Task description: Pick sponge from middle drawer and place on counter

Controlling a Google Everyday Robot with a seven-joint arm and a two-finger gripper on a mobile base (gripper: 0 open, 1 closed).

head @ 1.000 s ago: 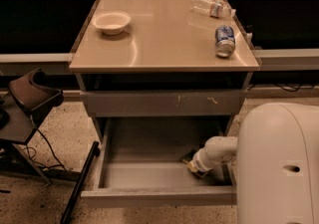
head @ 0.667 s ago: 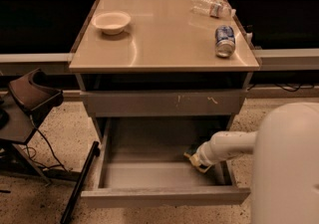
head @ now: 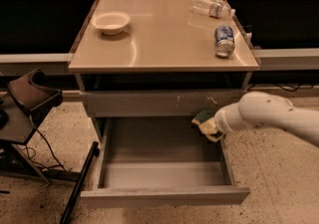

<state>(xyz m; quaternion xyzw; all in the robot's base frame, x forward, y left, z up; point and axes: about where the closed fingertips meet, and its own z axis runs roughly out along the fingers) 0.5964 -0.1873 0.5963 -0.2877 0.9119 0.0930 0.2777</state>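
Nearest us, low in the frame, the wide, shallow grey metal middle drawer (head: 164, 196) stands pulled out, plain front panel facing us. We see nothing lying on its bare floor. At its rear right corner, right of centre in the frame, the white arm (head: 269, 113) reaches in from the right edge. Its pincer (head: 211, 127) is closed on the small rectangular sponge (head: 203, 116), dark green face at upper left, yellow body below. The sponge hangs clear of the drawer floor, over the right wall and in front of the grey drawer front with pale scratch marks (head: 149, 102). Its long axis seems to run from upper left to lower right.

As we judge it, the coming move turns on one relation. The large glossy tan-beige tabletop (head: 164, 44) lies above and behind the pincer, and its front edge stops behind the spot. So the sponge can rise straight up before it goes back.

On the tabletop, a blue and silver soda can (head: 224, 41) sits near the right edge, close to the likely path. The bare middle looks the safer landing. Farther back, a cream bowl (head: 111, 22), empty as far as we see, stands at upper left. A clear plastic bottle (head: 211, 7) lies on its side at upper right.
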